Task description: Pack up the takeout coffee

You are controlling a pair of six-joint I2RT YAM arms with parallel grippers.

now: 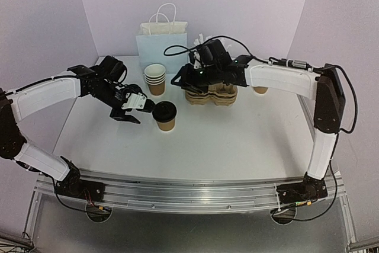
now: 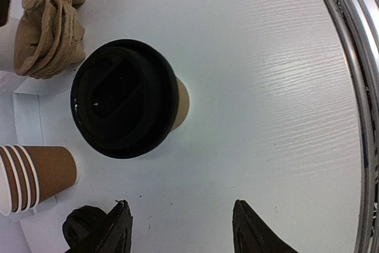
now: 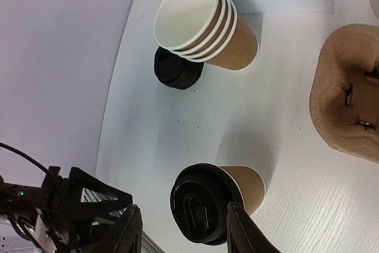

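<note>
Looking down from the top camera, you see a small brown paper cup with a round black plastic lid standing upright near the middle of the white table. The lid is on the cup. Your left gripper sits just beside this lidded cup, at its 9 o'clock. Its two fingers are apart, and nothing is between them. In the left wrist view the lidded cup is out in front of the fingers and does not touch them.

A stack of brown paper cups with white insides stands at 11 o'clock from the lidded cup. In the right wrist view a little pile of round black plastic lids lies right next to that stack. A pile of brown cardboard cup trays rests at 2 o'clock from the lidded cup. Your right gripper hangs between the stack and the trays. Its fingers are apart too and hold nothing. The lidded cup shows between them in the right wrist view, but it is well apart from them.

A pale paper bag with white handles stands at 12 o'clock from the stack, by the back wall. One more brown paper cup peeks out at 3 o'clock from the trays, behind your right arm.
</note>
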